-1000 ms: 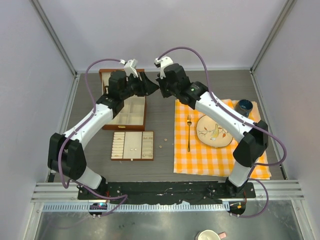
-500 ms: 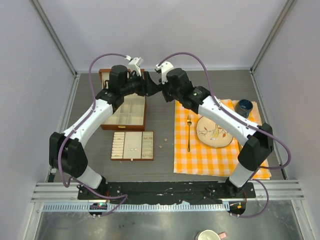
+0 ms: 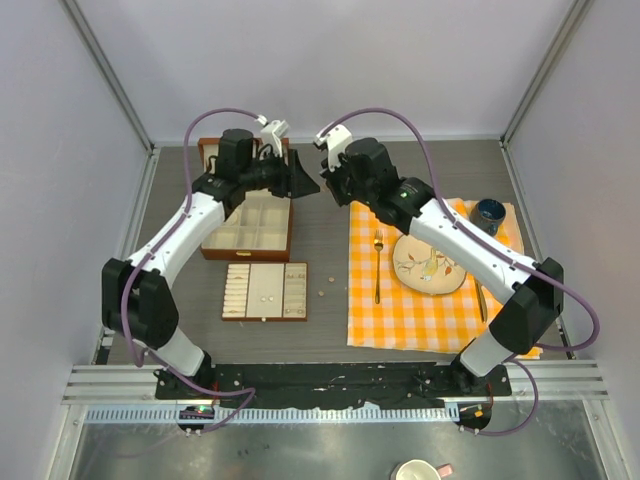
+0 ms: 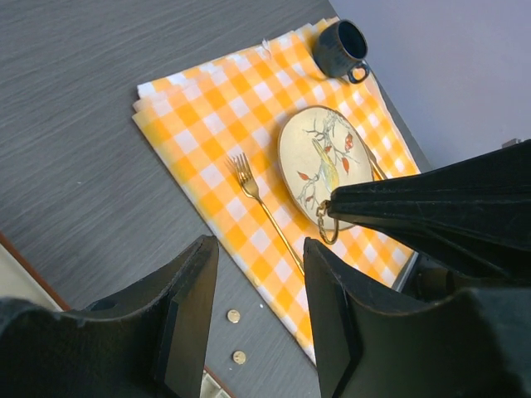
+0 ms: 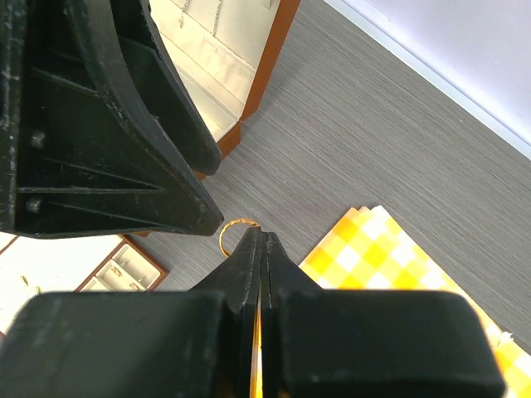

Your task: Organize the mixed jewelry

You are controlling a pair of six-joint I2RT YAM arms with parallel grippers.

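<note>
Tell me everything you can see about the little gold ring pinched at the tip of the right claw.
The small thin gold ring is a plain, shiny, metal-looking hoop, with no stone that shows. The shut right claw pinches its rim, so it hangs from the claw's tip in the air above the dark grey table. The open left claw faces it, with one fingertip close beside it. Whether that finger touches the ring cannot be told.

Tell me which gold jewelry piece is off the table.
The small gold ring pinched in the right gripper's shut tips; the two tiny gold studs lie on the grey table.
</note>
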